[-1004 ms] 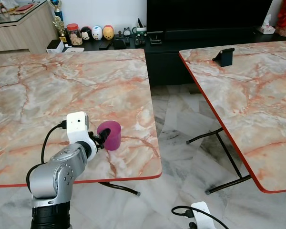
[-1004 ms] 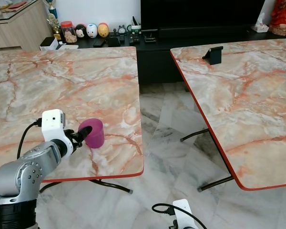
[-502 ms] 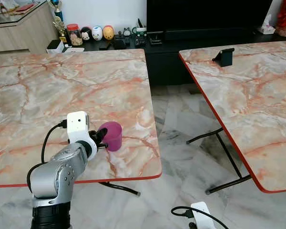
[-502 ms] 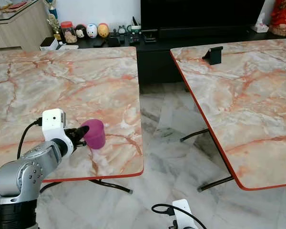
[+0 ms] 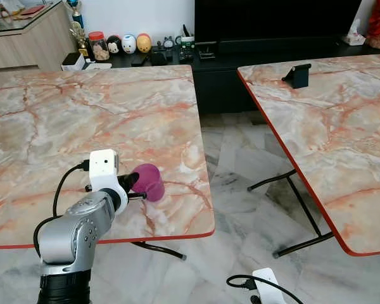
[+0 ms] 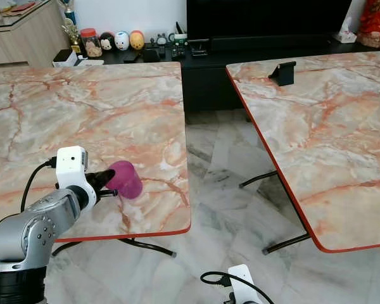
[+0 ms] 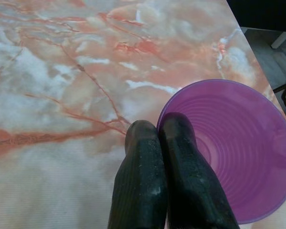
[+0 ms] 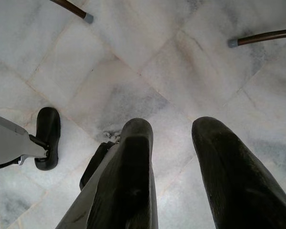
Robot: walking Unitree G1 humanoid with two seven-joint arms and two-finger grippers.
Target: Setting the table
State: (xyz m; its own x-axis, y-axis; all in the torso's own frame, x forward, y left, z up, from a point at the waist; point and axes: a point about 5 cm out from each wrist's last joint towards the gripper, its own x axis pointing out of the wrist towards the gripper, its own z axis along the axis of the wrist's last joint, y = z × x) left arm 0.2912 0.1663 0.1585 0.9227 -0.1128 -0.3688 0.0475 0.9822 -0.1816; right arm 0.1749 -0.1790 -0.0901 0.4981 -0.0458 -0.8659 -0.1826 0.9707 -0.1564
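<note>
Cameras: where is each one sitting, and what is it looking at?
Left eye view: on the head, looking down at the marble table; the left arm shows.
Right eye view: beside it, same scene; the left gripper pinches the purple cup.
Left wrist view: on the left wrist, looking along shut fingers into the cup.
Right wrist view: on the hanging right wrist, facing the floor; the right gripper is open.
Shared: the cup appears in both eye views and the left wrist view.

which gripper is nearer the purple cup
Left. The left gripper is shut on the rim of the tilted purple cup near the marble table's front edge. The right gripper hangs open over the floor, well below and to the right.
</note>
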